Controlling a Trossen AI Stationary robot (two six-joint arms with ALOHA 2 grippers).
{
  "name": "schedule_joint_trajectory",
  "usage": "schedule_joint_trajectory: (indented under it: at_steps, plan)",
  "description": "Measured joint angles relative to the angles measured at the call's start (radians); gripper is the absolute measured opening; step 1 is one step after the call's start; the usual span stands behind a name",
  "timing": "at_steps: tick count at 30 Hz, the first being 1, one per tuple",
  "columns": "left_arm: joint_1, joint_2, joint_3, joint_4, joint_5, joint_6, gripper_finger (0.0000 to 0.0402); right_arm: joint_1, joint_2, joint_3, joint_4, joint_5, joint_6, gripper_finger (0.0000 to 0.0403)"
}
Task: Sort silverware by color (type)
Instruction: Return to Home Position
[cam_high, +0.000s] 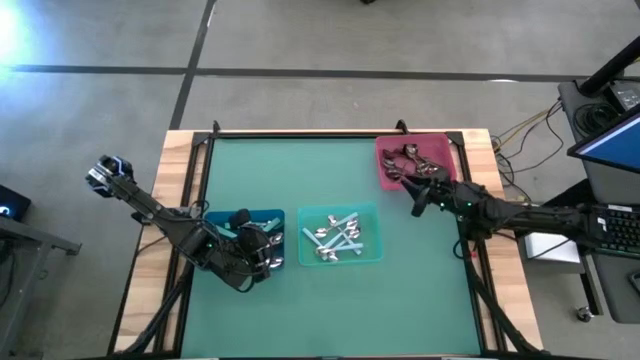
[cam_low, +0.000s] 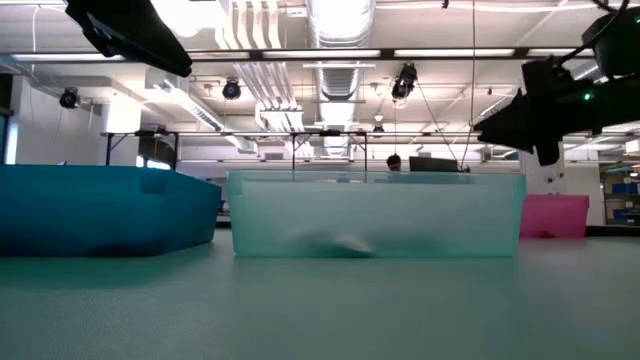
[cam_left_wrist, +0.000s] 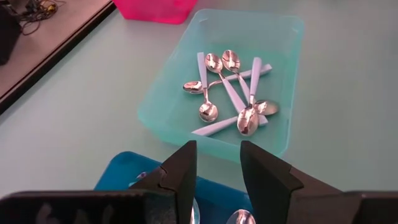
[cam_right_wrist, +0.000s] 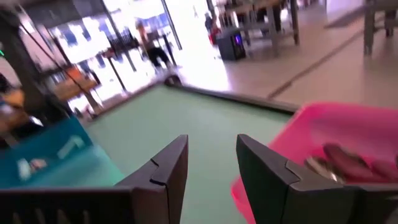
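Note:
Three bins hold the spoons. The blue bin (cam_high: 215, 218) has shiny silver spoons (cam_left_wrist: 241, 218). In the teal bin (cam_high: 375, 212) lie teal-handled spoons (cam_left_wrist: 233, 93). The pink bin (cam_high: 385, 150) at the far right holds dark spoons (cam_right_wrist: 342, 158). My left gripper (cam_left_wrist: 217, 165) hangs open over the blue bin, its fingers empty and pointing toward the teal bin. My right gripper (cam_right_wrist: 211, 155) is open and empty just off the pink bin's near edge (cam_high: 418, 195), above the mat.
The green mat (cam_high: 330, 310) lies bare on the near side and the far left. A black frame (cam_high: 180, 150) borders it. In the low view the bins stand in a row: blue (cam_low: 100, 210), teal (cam_low: 375, 215), pink (cam_low: 552, 215).

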Motion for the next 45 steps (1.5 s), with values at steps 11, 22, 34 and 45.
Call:
schedule_joint_trajectory:
  at_steps: [11, 22, 34, 45]
  plan:
    - [0.000, 0.000, 0.000, 0.007, -0.016, 0.004, 0.0109, 0.000, -0.238, 0.000, 0.003, 0.000, 0.000, 0.0128]
    - [0.000, 0.000, 0.000, 0.008, -0.018, 0.008, 0.0109, 0.000, -0.296, 0.000, -0.004, 0.000, 0.000, 0.0128]
    - [0.037, 0.000, 0.001, 0.015, -0.063, 0.064, 0.0109, 0.000, -0.270, -0.001, -0.001, 0.000, 0.000, 0.0128]
    - [0.041, -0.013, -0.028, 0.056, 0.009, 0.087, 0.0109, 0.000, -0.270, -0.001, -0.001, 0.000, 0.000, 0.0128]
